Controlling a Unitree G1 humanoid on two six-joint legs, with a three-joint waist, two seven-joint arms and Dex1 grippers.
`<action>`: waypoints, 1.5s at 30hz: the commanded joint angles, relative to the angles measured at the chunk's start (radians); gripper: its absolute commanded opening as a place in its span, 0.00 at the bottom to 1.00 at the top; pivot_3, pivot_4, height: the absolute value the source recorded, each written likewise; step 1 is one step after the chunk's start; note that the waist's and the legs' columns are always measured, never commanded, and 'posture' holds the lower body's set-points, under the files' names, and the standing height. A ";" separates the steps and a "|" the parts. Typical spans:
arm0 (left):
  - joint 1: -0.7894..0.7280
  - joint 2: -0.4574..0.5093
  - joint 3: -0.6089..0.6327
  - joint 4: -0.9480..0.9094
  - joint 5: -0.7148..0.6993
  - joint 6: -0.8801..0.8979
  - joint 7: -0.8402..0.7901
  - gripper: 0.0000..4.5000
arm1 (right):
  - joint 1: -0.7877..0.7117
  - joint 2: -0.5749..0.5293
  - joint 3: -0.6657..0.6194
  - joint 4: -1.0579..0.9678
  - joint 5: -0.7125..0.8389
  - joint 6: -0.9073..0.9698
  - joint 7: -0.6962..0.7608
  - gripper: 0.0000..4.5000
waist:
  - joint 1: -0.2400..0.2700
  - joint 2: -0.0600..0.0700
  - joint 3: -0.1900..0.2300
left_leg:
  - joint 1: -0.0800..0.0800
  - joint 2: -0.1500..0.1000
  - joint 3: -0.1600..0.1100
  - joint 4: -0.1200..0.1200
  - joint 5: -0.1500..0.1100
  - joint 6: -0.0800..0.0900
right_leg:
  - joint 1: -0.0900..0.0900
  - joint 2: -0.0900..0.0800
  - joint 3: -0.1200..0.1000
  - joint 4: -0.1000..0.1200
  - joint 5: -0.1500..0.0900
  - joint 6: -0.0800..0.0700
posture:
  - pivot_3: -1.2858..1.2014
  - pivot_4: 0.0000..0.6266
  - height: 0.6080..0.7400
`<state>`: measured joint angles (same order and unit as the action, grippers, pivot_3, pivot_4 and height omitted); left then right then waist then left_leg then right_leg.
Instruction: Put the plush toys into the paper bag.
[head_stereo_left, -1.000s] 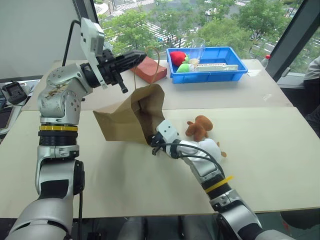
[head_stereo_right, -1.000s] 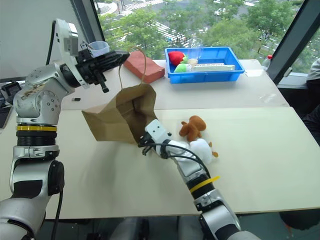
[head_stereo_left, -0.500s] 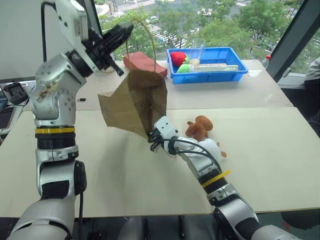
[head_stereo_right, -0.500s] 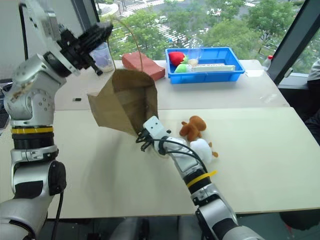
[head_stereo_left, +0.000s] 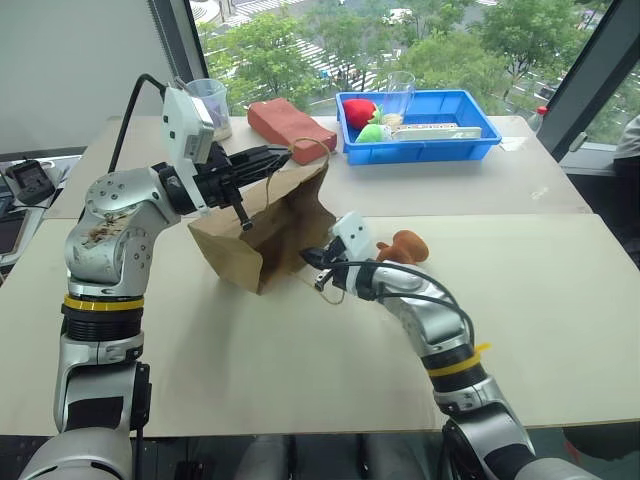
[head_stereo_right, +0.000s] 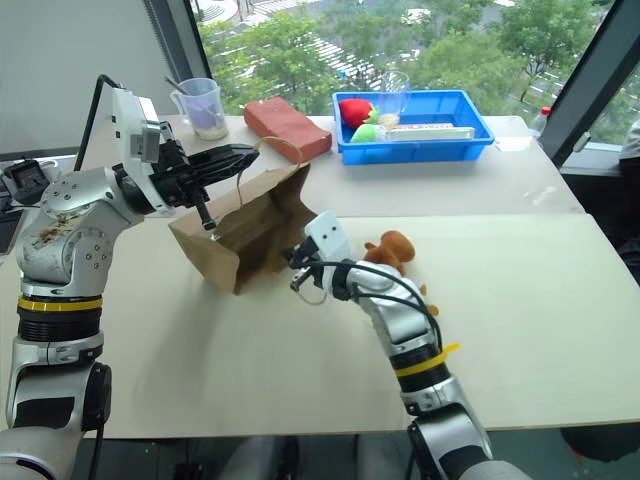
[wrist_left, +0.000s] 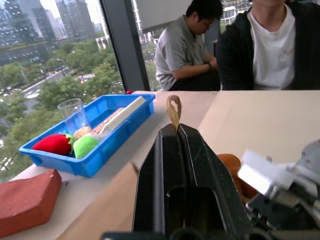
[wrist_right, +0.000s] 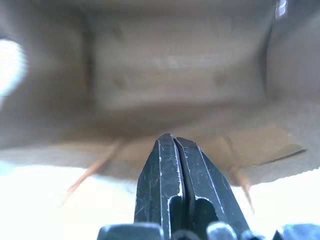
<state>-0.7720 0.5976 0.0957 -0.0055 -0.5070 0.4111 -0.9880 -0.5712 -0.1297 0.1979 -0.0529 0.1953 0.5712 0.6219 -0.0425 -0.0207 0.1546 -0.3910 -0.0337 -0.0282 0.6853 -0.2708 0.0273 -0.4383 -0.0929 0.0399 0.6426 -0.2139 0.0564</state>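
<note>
While pinched by handle, paper bag (head_stereo_left: 265, 225) tilted.

Two pale tables (head_stereo_left: 560, 300) stood end to end. On the near one lay the paper bag (head_stereo_left: 262, 232) on its side at centre-left, with the brown plush toy (head_stereo_left: 405, 247) just right of it. The far table carried a red brick-like block (head_stereo_left: 290, 123), a measuring cup (head_stereo_right: 203, 107) and a blue tray (head_stereo_left: 470, 128), apparently holding fruit-like items
</note>
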 joint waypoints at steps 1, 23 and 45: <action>-0.004 0.011 -0.004 -0.001 0.014 -0.036 -0.019 0.00 | 0.030 -0.061 -0.053 -0.232 0.134 0.085 0.074 0.19 | 0.001 0.000 0.000 | 0.000 0.000 0.000 0.000 0.000 0.000 | 0.000 0.000 0.000 -0.001 0.000 0.000 | 0.52 0.24 1.00; -0.008 0.048 -0.029 -0.019 -0.023 0.031 -0.147 0.00 | 0.505 -0.663 -0.310 -0.297 0.133 0.097 0.146 1.00 | 0.027 -0.002 0.001 | 0.004 0.000 0.004 0.000 -0.001 0.002 | 0.009 0.000 0.001 -0.014 0.000 0.000 | 0.52 0.24 1.00; -0.010 0.052 -0.022 -0.018 -0.022 0.040 -0.142 0.00 | 0.303 -0.669 -0.261 -0.453 0.346 0.205 0.265 0.01 | 0.027 -0.002 0.001 | 0.008 0.002 0.002 0.000 -0.001 0.003 | 0.014 0.000 0.000 -0.016 0.000 0.000 | 0.52 0.24 1.00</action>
<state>-0.7641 0.6399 0.0568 -0.0029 -0.5162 0.4602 -1.1285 -0.2226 -0.8107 -0.0714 -0.4450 0.4825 0.7377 0.8860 -0.0157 -0.0226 0.1558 -0.3834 -0.0307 -0.0257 0.6850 -0.2720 0.0302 -0.4248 -0.0924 0.0400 0.6267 -0.2143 0.0566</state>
